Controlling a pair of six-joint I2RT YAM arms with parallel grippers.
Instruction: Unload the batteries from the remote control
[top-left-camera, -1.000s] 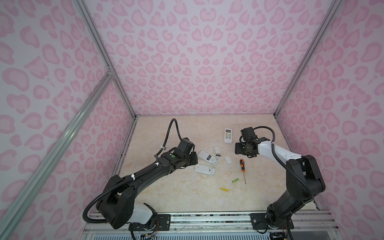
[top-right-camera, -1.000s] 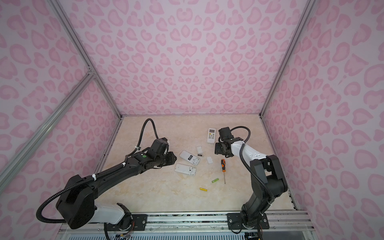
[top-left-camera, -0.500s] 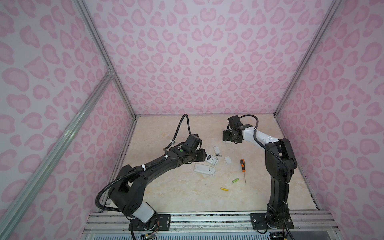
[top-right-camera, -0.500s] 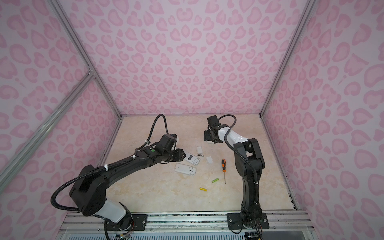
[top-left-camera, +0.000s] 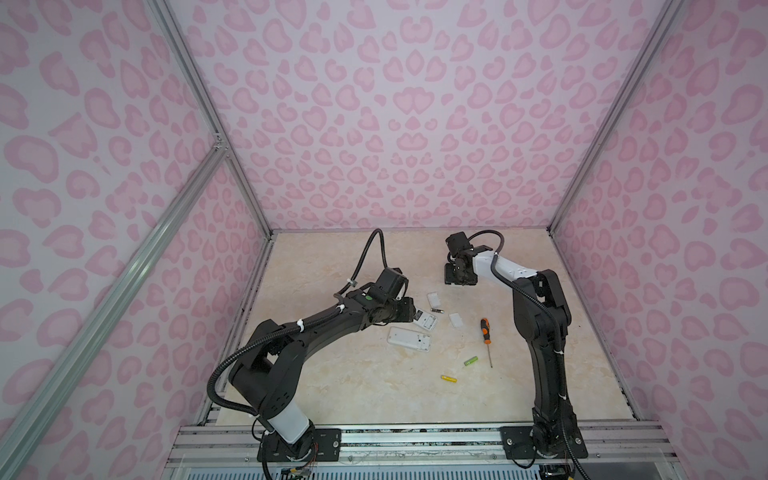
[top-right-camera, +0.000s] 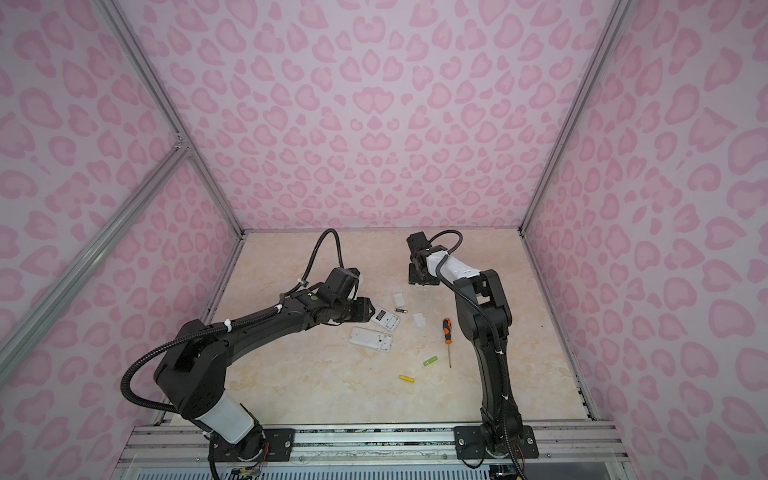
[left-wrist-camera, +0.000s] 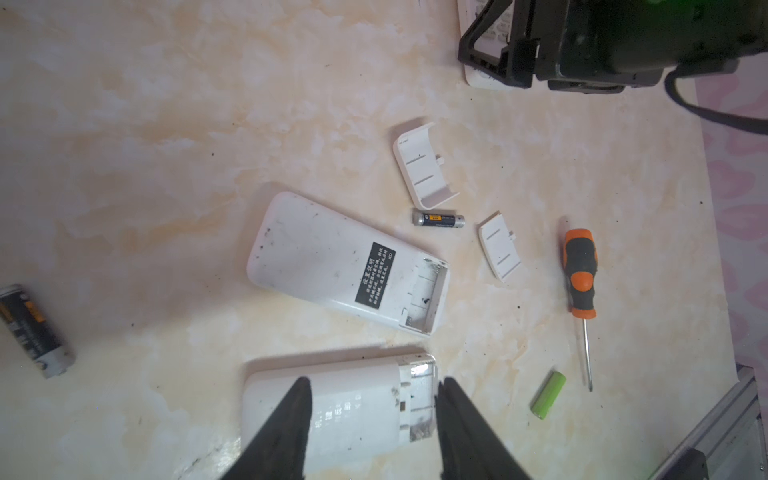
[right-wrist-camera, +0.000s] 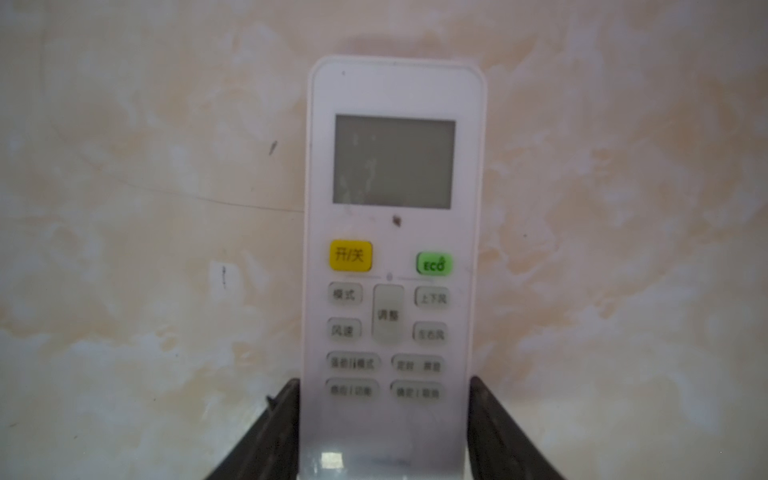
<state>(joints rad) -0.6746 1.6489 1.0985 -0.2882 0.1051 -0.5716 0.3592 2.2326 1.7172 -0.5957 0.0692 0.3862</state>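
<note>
Right wrist view, Sam: what's the right gripper (right-wrist-camera: 384, 380) on?

Jo, it's on the face-up remote (right-wrist-camera: 395, 232), screen + buttons showing. Both fingers (right-wrist-camera: 282, 419) sit flush against its long edges at the button end, so clamped across its width. Both top views put that gripper low at the back of the tabletop (top-left-camera: 324, 266).

OK, and the left gripper (left-wrist-camera: 374, 380)?

Its fingers (left-wrist-camera: 286, 419) are parted, clear gap, nothing b/w them. Left wrist view shows them over the face-down remote (left-wrist-camera: 336, 407), cover off, bay open; can't tell if they touch it. The labelled remote (left-wrist-camera: 345, 266), also face down w/ bay open, lies just beside it.

Batteries, where?

Four seen, all loose on the tabletop. The black-gold battery (left-wrist-camera: 438, 219) lies b/w the big cover (left-wrist-camera: 424, 166) and the small cover (left-wrist-camera: 498, 249), just off the labelled remote's bay end. The green battery (left-wrist-camera: 548, 395) is near the tip of the screwdriver (left-wrist-camera: 579, 270). The yellow battery (top-left-camera: 449, 378) is near the green one, a bit closer to the arm bases. The second black battery (left-wrist-camera: 33, 328) lies well apart from both those remotes, seen in left wrist view only.

Screwdriver pos.?

Flat on the tabletop, right of the small cover in both top views, orange-black handle away from the arm bases, shaft toward them.
</note>
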